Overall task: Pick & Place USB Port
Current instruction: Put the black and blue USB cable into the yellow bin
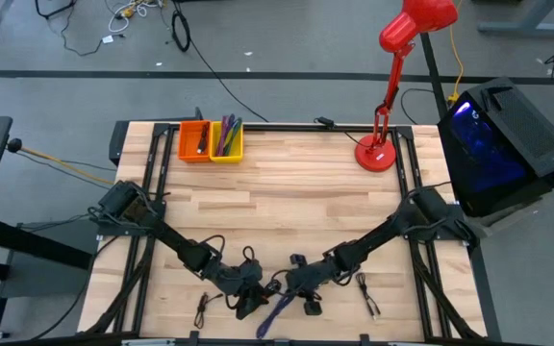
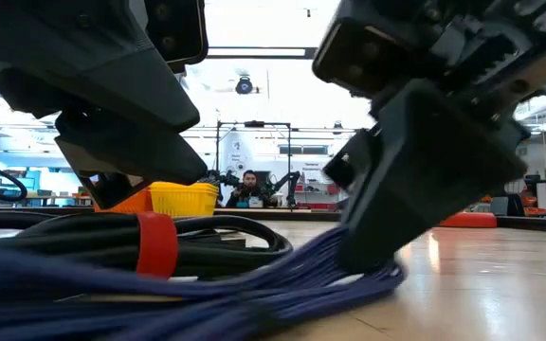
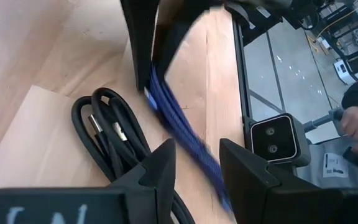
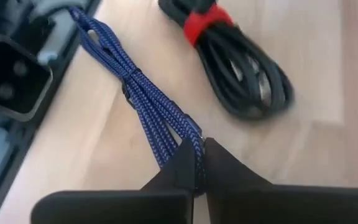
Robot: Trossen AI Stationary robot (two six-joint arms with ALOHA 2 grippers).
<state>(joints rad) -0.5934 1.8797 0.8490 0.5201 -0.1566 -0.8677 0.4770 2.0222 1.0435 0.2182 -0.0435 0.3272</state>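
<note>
A blue braided cable [image 1: 275,312] lies bundled in loops near the table's near edge. My right gripper [image 4: 196,155] is shut on it and also shows in the low view [image 2: 387,199]. My left gripper [image 3: 197,168] is open just to its left [image 1: 248,296]. The blue cable [image 3: 179,118] runs between and beneath the left fingers; whether they touch it I cannot tell. A black cable coil [image 4: 229,56] with a red strap [image 2: 157,242] rests flat on the wood beside the blue one. My right gripper pinches the blue cable between its two fingers, on several strands of the bundle at one end of the loops [image 4: 188,134]. The fingers slant down from above and from the table's right. That end is raised off the wood [image 2: 349,256]; the rest trails on the table.
More black cables lie near the near edge [image 1: 203,309] [image 1: 368,296]. An orange bin [image 1: 194,141] and a yellow bin [image 1: 227,142] stand at the far edge, and a red lamp [image 1: 378,154] at far right. A person's hand [image 3: 356,118] shows beyond the near edge.
</note>
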